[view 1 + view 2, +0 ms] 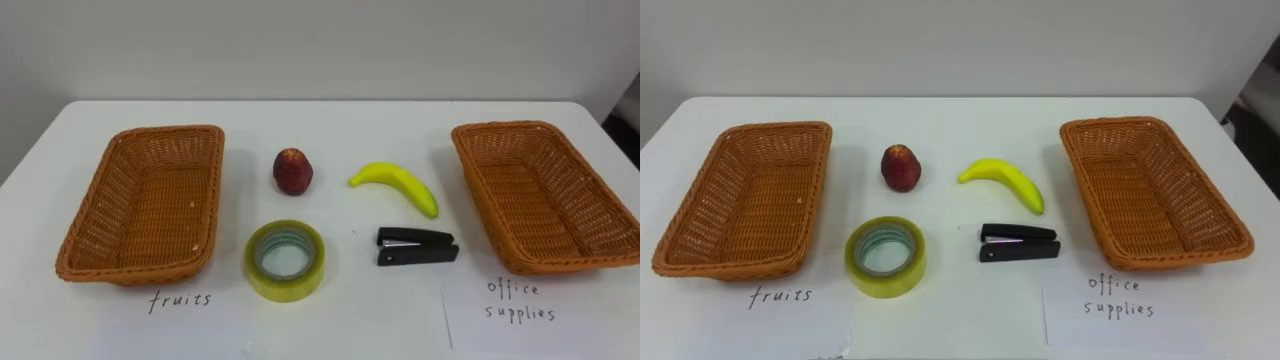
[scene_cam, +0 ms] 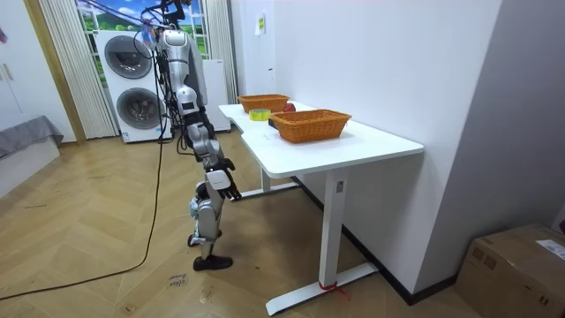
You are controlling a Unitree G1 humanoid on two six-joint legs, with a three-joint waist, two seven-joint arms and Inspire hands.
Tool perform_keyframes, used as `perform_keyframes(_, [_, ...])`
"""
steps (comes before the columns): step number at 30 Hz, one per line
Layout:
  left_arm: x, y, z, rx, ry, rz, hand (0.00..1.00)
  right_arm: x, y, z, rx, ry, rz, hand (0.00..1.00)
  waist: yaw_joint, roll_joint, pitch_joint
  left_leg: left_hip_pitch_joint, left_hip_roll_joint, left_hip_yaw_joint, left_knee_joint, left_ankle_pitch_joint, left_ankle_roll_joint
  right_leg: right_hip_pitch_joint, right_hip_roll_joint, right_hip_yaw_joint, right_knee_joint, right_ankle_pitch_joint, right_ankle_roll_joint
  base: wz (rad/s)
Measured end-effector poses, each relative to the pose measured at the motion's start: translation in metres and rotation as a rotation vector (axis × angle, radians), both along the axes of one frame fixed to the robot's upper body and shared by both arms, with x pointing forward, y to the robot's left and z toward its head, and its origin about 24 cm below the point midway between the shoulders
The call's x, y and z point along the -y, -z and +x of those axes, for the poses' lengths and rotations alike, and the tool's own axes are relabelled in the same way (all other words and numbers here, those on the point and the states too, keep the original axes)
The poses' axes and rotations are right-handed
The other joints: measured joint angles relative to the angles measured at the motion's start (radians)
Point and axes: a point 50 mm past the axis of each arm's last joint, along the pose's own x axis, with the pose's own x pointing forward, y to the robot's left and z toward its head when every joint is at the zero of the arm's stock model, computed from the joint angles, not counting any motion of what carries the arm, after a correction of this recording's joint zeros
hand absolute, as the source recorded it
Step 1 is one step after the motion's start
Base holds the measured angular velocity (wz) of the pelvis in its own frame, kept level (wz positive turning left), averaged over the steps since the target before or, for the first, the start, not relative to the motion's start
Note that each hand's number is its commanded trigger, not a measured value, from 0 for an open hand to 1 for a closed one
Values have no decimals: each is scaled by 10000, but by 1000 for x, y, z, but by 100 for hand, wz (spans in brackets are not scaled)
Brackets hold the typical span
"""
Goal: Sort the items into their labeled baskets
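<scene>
Between two empty wicker baskets on a white table [image 1: 330, 320] lie four items. A red apple [image 1: 292, 171] and a yellow banana [image 1: 400, 185] lie in the far row. A roll of yellowish tape [image 1: 286, 260] and a black stapler [image 1: 415, 246] lie in the near row. The left basket [image 1: 140, 205] has a handwritten "fruits" label [image 1: 180, 299] in front of it. The right basket [image 1: 540, 195] has an "office supplies" paper [image 1: 517, 301]. In the room view I stand at the table's long side, and my right hand [image 2: 224, 184] hangs open below the tabletop, holding nothing.
The table stands against a white wall. Behind me in the room view are stacked washing machines [image 2: 132, 84] and a curtain. A cardboard box [image 2: 516, 269] sits on the wooden floor at the room view's right.
</scene>
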Motion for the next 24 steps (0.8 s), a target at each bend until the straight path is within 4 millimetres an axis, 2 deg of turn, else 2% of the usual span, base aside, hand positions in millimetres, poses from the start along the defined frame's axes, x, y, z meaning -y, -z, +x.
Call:
perform_keyframes(14, [-3, -1, 3, -10, 451, 164, 0, 0, 0, -1, -60, 38, -9, 0, -2, -55, 13, -1, -32, -10, -25, 1, -1, -33, -16, 12, -8, -83, 22, 0])
perform_keyframes(19, [-4, -1, 5, 69, 393, 189, 0, 2, 0, -6, -171, 369, -90, 0, -22, -135, 35, 5, -48, -16, -78, 1, -1, -23, -19, 26, -27, -95, 39, 0])
perform_keyframes(24, [-10, -2, 6, 169, 89, 329, 0, 7, -1, -18, -391, 1079, -329, 0, -38, -163, 33, -2, -49, 0, -148, 0, -2, -47, -6, 4, -116, -100, 41, 0])
